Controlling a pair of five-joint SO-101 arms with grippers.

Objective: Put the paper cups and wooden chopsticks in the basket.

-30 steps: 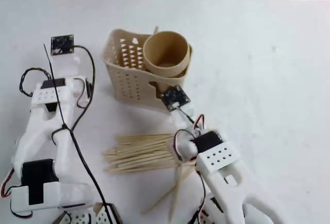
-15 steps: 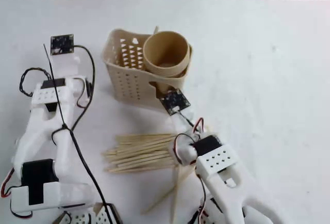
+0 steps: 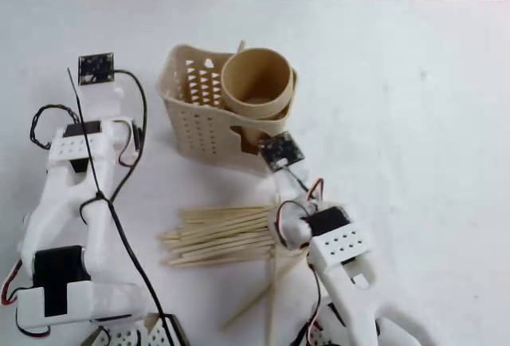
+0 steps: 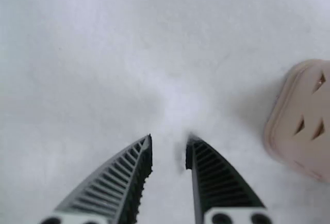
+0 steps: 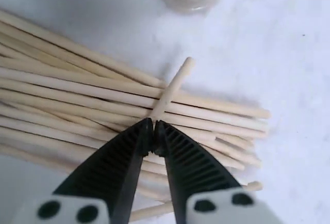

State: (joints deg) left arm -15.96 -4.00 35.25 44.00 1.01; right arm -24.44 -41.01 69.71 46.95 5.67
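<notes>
**Mia:** What is hard to see here?

**Tom:** In the high view the right arm covers one end of the chopsticks (image 3: 215,236). Two loose chopsticks (image 3: 269,306) poke out from under that arm. One of them is cut off at the near edge of the picture. A thin tip sticks up behind the paper cups (image 3: 257,83). It may be a stick, but I cannot tell.

**Mia:** Which way do the sticks point?

**Tom:** The pile lies flat, and its long side runs along the near edge of the tabletop (image 3: 414,83), from left to right. The two loose ones point toward the near edge. In the right wrist view the top chopstick (image 5: 172,87) lies slanted across the pile.

**Mia:** What is the right claw doing?

**Tom:** The right claw (image 5: 153,126) is pinched tight on the end of the top chopstick, right over the pile.

**Mia:** And the left claw?

**Tom:** The left claw (image 4: 168,146) hangs over bare tabletop near the left edge. Its two fingers are a little apart and hold nothing. A corner of the basket (image 4: 301,126) is beside it.

**Mia:** What is in the basket?

**Tom:** The paper cups sit stacked one inside another, in the right half of the basket. Their open mouth faces up. I cannot count them. The basket stands between the pile and the far edge, and the chopsticks lie outside it.
</notes>
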